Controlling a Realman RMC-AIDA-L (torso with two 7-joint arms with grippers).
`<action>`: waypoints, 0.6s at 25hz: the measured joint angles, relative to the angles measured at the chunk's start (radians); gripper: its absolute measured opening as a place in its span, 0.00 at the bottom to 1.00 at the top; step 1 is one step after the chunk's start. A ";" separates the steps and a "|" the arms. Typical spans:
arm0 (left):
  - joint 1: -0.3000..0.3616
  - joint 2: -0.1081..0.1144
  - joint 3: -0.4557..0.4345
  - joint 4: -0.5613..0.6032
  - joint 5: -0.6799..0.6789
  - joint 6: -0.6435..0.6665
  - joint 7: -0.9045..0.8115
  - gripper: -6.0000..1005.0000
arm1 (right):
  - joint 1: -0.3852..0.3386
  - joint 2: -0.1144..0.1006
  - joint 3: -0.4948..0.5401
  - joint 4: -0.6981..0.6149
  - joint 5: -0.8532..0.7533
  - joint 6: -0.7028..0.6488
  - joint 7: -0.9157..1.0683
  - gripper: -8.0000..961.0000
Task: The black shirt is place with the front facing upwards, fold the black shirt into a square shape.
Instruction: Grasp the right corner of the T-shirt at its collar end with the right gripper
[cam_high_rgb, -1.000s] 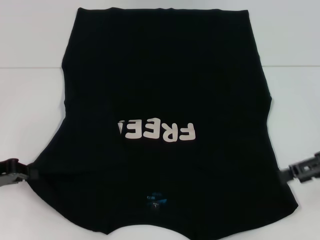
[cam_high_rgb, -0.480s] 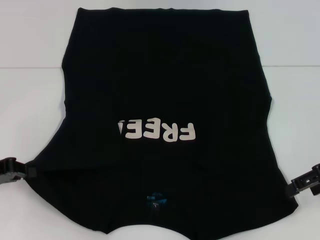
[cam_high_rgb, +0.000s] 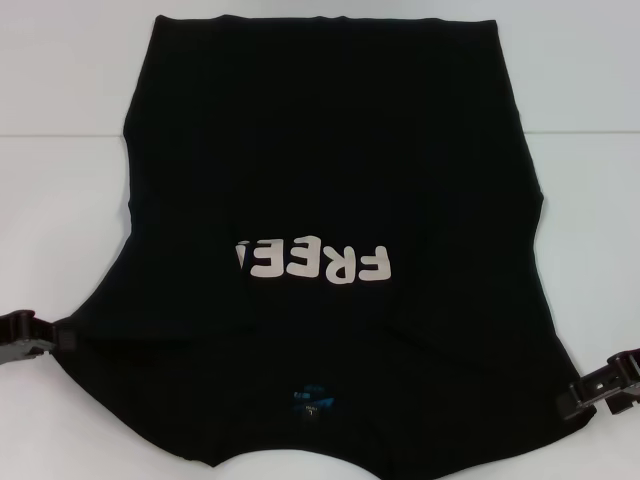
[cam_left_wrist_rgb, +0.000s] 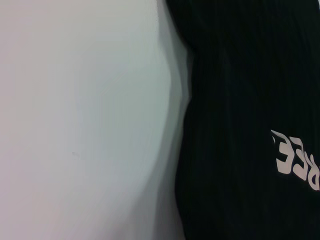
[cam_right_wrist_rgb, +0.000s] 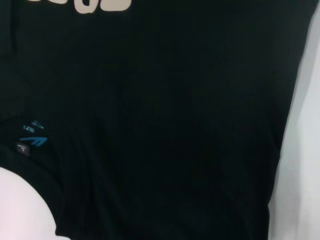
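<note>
While black shirt (cam_high_rgb: 330, 200) lies flat, left tool (cam_high_rgb: 45, 340) is at one edge, right tool (cam_high_rgb: 590, 395) is at the other.

White table (cam_high_rgb: 60, 190): plain, matte, no marks seen. Faint horiz. seam line across far part, visible both sides. Surface reads pale grey-white in both wrist views (cam_left_wrist_rgb: 75, 125) (cam_right_wrist_rgb: 305, 150). No other items noted.

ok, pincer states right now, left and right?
Left pincer: at the black shirt's left edge, open or closed cannot be told.
Right pincer: at its right edge, cannot be told.
</note>
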 joint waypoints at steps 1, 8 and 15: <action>-0.001 0.000 0.000 0.000 0.000 -0.001 0.000 0.03 | -0.001 0.001 -0.001 0.007 0.000 0.008 -0.001 0.93; -0.001 -0.003 0.000 0.000 0.000 -0.005 -0.001 0.03 | -0.001 0.023 -0.001 0.031 0.001 0.053 -0.001 0.93; -0.001 -0.002 0.000 0.000 0.000 -0.006 -0.004 0.03 | -0.002 0.033 -0.020 0.037 -0.001 0.073 0.001 0.93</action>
